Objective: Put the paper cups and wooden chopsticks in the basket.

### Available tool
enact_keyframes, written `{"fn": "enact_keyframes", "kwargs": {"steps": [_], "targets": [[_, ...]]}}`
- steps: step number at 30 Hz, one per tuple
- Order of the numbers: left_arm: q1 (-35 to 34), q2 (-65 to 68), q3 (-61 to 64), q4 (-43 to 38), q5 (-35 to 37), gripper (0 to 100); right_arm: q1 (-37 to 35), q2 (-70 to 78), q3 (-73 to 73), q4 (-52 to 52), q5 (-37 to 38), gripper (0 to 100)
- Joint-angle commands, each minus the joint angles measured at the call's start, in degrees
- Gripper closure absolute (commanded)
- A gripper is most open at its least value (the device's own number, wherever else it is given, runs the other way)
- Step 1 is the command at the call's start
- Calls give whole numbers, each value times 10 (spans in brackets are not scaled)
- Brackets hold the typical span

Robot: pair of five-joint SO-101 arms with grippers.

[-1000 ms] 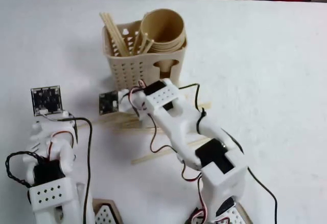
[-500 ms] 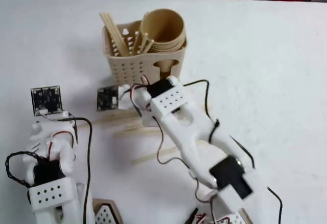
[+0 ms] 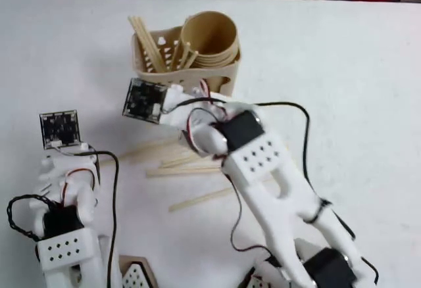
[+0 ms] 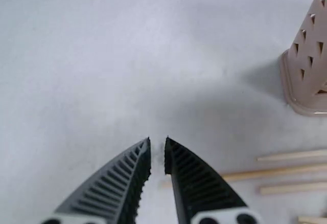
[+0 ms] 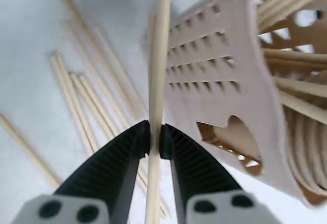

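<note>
The beige perforated basket (image 3: 181,81) stands at the back of the table. It holds stacked paper cups (image 3: 210,35) and several wooden chopsticks (image 3: 148,41). My right gripper (image 5: 155,132) is shut on two chopsticks (image 5: 157,70), which are raised just in front of the basket wall (image 5: 219,75). More chopsticks (image 3: 184,163) lie loose on the table beneath the right arm (image 3: 256,163), also seen as loose sticks (image 5: 84,106) in the right wrist view. My left gripper (image 4: 157,150) hangs shut and empty over bare table, with the basket corner (image 4: 306,75) and chopsticks (image 4: 286,173) off to one side.
The left arm (image 3: 62,189) sits at the table's near left corner. A single chopstick (image 3: 200,199) lies apart, nearer the front. White table surface (image 3: 342,91) stretches right of the basket. Cables (image 3: 306,137) loop along the right arm.
The right arm has stretched forward and lifted its wrist toward the basket front with the chopsticks in its grip, uncovering the loose sticks below. The left arm has stayed still.
</note>
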Motion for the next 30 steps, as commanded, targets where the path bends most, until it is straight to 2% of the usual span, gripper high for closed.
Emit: {"fn": "enact_keyframes", "kwargs": {"steps": [1, 9, 15, 23, 30], "targets": [[-4, -9, -4, -16, -3, 932, 0, -57, -55, 0, -56, 981], [-2, -9, -4, -16, -4, 932, -15, -32, -266, -10, -214, 981], [-2, -9, -4, -16, -4, 932, -15, 42, -395, -113, -299, 981], [-2, -10, -4, -16, -4, 932, -14, 139, -447, -276, -323, 981], [-2, -10, -4, -16, -4, 932, -11, 222, -446, -303, -323, 981]]}}
